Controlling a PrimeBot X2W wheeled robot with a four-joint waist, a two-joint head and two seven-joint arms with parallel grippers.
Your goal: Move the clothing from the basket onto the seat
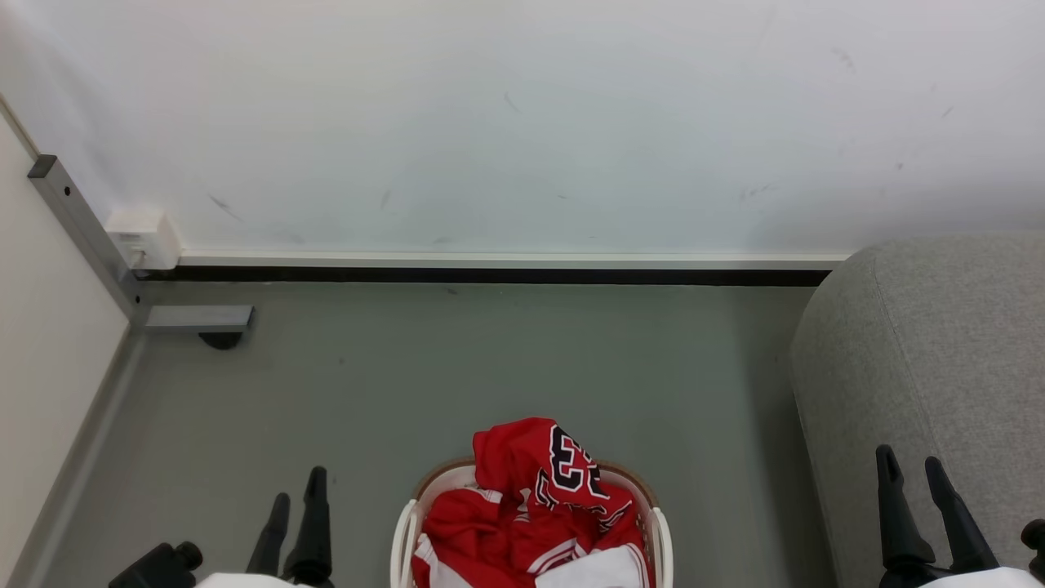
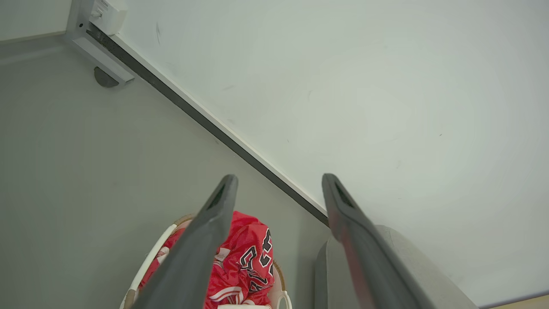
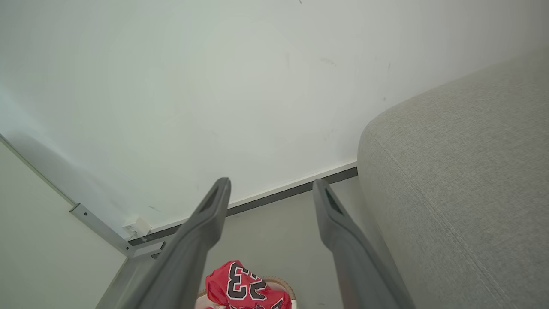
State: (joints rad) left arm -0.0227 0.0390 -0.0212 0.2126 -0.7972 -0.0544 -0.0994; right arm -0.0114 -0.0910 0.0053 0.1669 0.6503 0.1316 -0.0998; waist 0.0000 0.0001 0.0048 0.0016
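Observation:
Red clothing with white trim and a black number lies heaped in the white basket on the floor at the bottom middle of the head view. The grey seat stands to the right of it. My left gripper is open and empty, left of the basket. My right gripper is open and empty above the seat's front part. The left wrist view shows the clothing, the basket and the seat beyond its open gripper. The right wrist view shows the clothing and the seat past its open gripper.
A white wall with a dark baseboard runs behind the basket. A grey metal frame leg and a white box sit in the left corner by a pale panel. A white cloth lies at the basket's near end. Grey floor lies between basket and wall.

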